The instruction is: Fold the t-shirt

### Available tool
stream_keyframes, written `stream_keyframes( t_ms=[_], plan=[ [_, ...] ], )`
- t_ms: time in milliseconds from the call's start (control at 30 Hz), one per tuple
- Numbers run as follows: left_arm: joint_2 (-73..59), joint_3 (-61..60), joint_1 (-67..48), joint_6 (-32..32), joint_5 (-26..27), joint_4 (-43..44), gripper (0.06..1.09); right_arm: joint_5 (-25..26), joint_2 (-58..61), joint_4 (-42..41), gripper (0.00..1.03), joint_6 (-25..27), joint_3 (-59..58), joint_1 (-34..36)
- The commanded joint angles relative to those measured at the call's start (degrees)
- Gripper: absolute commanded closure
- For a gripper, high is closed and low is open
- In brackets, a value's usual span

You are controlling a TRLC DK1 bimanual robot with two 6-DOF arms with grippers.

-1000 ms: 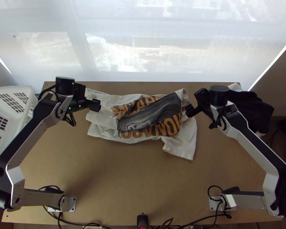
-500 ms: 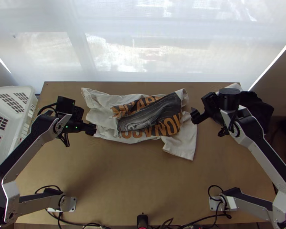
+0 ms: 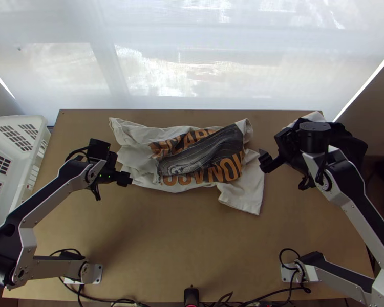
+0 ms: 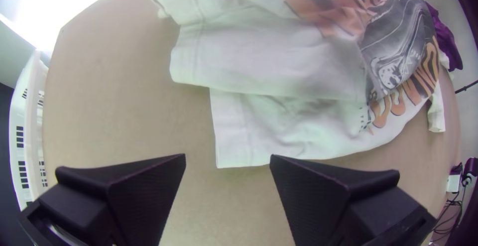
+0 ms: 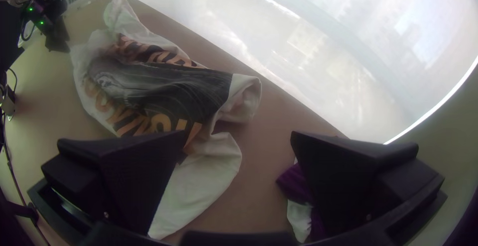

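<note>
In the top view my left gripper (image 3: 125,178) is at the left end of the cream t-shirt (image 3: 248,192), by its near edge. My right gripper (image 3: 264,161) is just off the shirt's right side. The shirt lies rumpled across the table's far half, its dark and orange print facing up and its right lower part angled towards the near edge. In the left wrist view the left gripper (image 4: 228,159) is open, with the layered shirt hems (image 4: 234,126) beyond it. The right wrist view has the right gripper (image 5: 238,139) open, a pale shirt part (image 5: 199,186) behind one finger.
Dark cloth with some white (image 3: 345,146) is heaped at the table's far right corner, beside the right arm. A white slatted basket (image 3: 30,174) stands along the left edge. Bare wood (image 3: 176,240) lies between the shirt and the near edge, where cables run.
My left gripper has moved towards the near side, off the shirt's left end, where a flap at the upper left now shows. The right gripper has drawn back to the right, away from the shirt.
</note>
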State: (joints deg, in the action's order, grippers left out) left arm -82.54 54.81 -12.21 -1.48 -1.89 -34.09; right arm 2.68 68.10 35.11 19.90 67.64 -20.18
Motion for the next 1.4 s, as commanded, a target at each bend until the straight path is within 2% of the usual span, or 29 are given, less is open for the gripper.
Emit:
stream_keyframes(
  t_ms=[0,100,233,267,333,367,500,733,900,1033,1367],
  plan=[
    [-2.4,-2.1,0.3,0.3,-0.5,3.0,0.29,0.0,-1.1,1.1,0.04,-0.1,-0.4,-0.6],
    [-3.9,-2.3,0.3,0.2,-0.1,4.3,0.36,0.0,-1.6,2.1,0.04,-0.2,-0.5,-1.2],
    [-5.6,-2.2,-0.4,0.6,0.5,5.2,0.37,0.0,-2.6,3.3,0.04,0.1,-1.1,-1.9],
    [-5.7,-2.1,-0.6,0.6,1.0,5.3,0.43,0.0,-2.9,3.4,0.04,0.2,-1.3,-2.0],
    [-6.0,-1.5,-1.1,0.6,2.3,5.3,0.63,0.0,-3.3,3.7,0.04,0.2,-1.6,-2.1],
    [-6.0,-1.4,-1.2,0.6,3.3,5.3,0.69,0.0,-3.5,3.9,0.04,0.2,-1.6,-2.1],
    [-5.7,-1.3,-1.2,-0.1,7.3,6.0,0.83,0.0,-4.0,4.4,0.04,0.2,-1.8,-2.5],
    [-4.8,-0.4,-1.2,-1.4,8.0,6.3,1.04,0.0,-4.6,7.9,0.04,0.2,-2.2,-3.9],
    [-4.0,0.1,-1.0,-1.7,8.0,6.1,1.05,0.0,-6.1,13.9,0.05,0.4,-7.4,-7.1],
    [-3.1,0.2,-0.8,-1.7,7.9,6.0,1.05,0.0,-10.1,15.7,0.05,0.6,-14.1,-10.3],
    [-2.0,0.1,-0.7,-1.4,7.9,4.9,1.05,0.0,-10.2,13.3,0.05,1.5,-18.6,-16.2]
  ],
)
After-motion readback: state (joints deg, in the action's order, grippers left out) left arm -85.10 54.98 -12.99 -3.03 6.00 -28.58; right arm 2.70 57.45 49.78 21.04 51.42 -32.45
